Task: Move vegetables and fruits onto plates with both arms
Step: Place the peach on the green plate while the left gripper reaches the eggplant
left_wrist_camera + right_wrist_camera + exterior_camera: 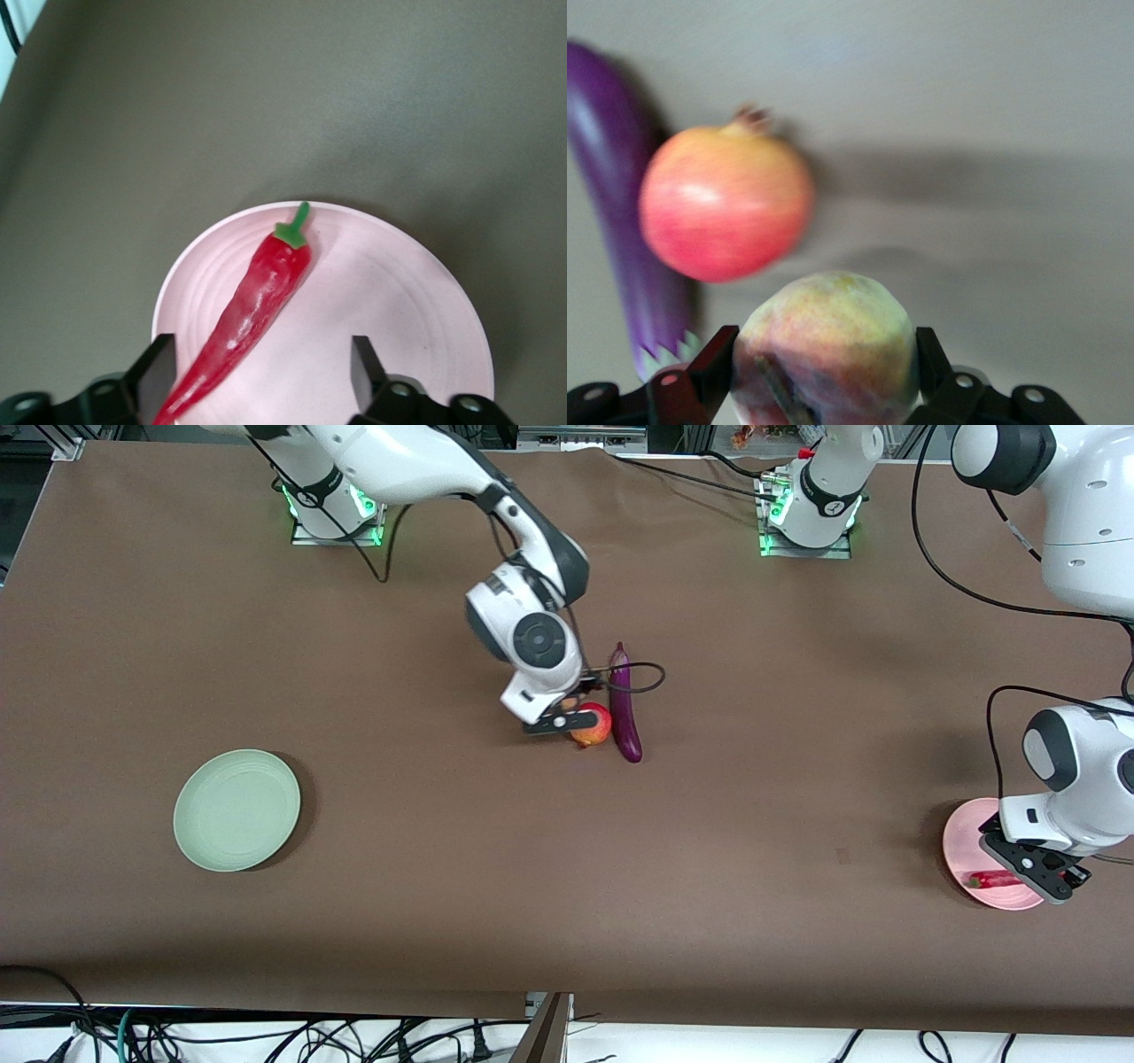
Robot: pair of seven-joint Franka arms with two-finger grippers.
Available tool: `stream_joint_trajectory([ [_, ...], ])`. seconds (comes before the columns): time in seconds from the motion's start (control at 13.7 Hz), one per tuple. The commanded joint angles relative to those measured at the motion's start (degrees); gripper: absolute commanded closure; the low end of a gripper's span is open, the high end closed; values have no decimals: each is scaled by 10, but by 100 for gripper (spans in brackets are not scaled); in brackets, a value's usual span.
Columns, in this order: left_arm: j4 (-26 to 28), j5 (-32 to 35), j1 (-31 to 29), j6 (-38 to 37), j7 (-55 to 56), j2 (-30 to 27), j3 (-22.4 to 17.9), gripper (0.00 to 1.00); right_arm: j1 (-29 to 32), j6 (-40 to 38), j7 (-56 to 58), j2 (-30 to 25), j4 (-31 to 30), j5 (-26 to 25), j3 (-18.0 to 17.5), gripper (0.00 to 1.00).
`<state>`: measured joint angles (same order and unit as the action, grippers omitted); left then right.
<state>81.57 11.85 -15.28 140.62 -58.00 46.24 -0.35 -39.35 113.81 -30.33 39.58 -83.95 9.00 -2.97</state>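
Brown table (443, 886), bases along top edge. Chili (252, 310) lies on pink plate (399, 292); left gripper (261, 376) low over it, fingers spread, nothing held. Mid-table, right gripper (824, 372) clamps peach (824, 350) beside red fruit (726, 204) and eggplant (620, 204). Green plate (236, 810) bare; three items left.

glossy white jointed arms (416, 465), black joint bands, looping black cables
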Motion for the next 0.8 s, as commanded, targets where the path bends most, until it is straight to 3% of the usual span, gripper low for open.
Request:
stream_joint_trajectory([
  [0.0,-12,6,-5,-16,-4,-11,12,0,69,-103,123,-56,-13,-3,36,76],
  [0.22,-12,-44,1,-92,20,-37,17,0,107,-119,336,-55,-12,-4,160,76],
  [0.37,-7,-68,7,-167,98,-64,24,0,151,-89,473,-32,-10,-4,211,76],
  [0.73,3,-71,72,-305,354,-123,43,0,263,32,664,15,-10,-3,213,76],
])
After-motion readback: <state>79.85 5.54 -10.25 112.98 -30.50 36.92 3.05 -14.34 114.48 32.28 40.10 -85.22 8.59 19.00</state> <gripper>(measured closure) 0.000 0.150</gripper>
